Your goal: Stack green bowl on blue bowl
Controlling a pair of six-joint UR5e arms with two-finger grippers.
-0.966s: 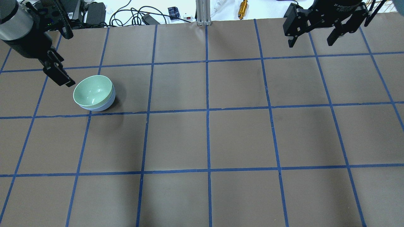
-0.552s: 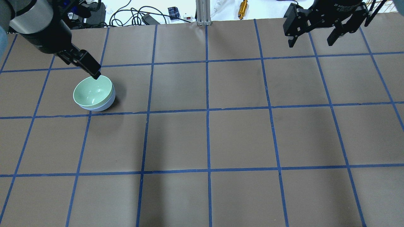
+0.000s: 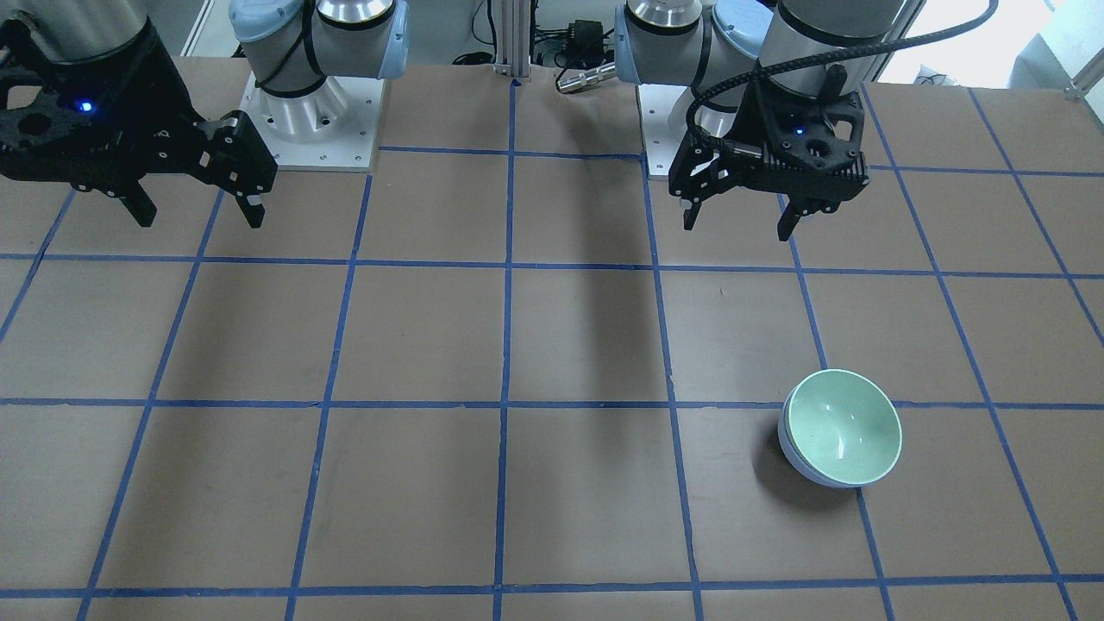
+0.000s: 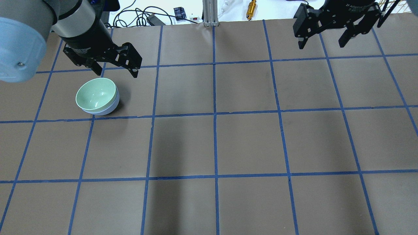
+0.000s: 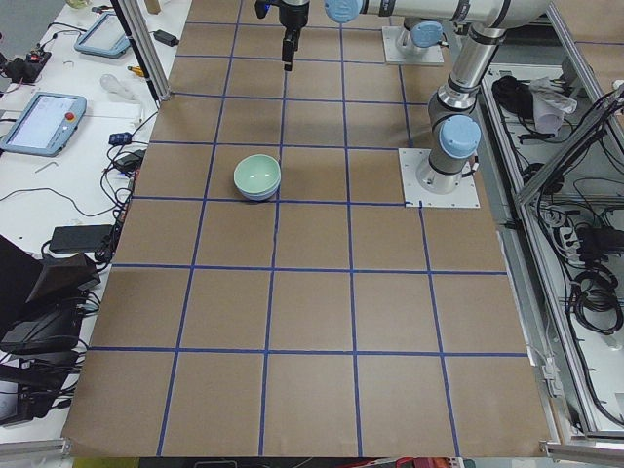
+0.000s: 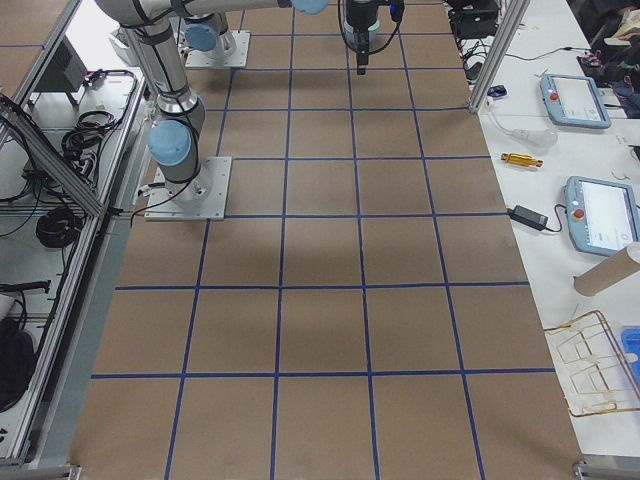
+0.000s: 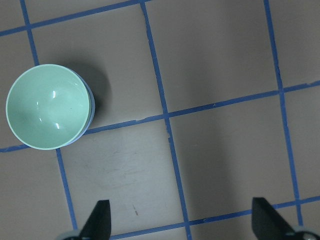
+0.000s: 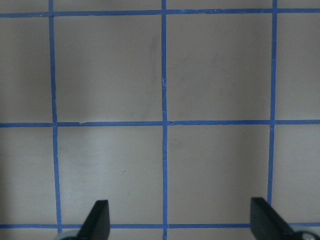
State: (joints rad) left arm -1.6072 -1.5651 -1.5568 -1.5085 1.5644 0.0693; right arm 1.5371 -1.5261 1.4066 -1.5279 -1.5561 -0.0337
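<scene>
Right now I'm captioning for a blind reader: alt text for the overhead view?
The green bowl sits nested in the blue bowl on a taped table. The left gripper hangs open near them, the right gripper open far away.

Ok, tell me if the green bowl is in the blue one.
In: the green bowl sits nested upright inside the blue bowl.

Light bright, even, from overhead. My table (image 4: pixel 248 140) paper matte, no glare. Soft broad shadow bands lie across middle squares in overhead and front views. Dark crescent shadow hugs green bowl (image 4: pixel 95 94) on side toward table centre; small white highlights in its glossy hollow. Bench strip beyond table blown out white in overhead view. My wrist views paler, washed. Left gripper (image 7: pixel 181 225) fingertips (image 7: pixel 100 222) at bottom edge dark, soft-edged. Side views sharp.
</scene>
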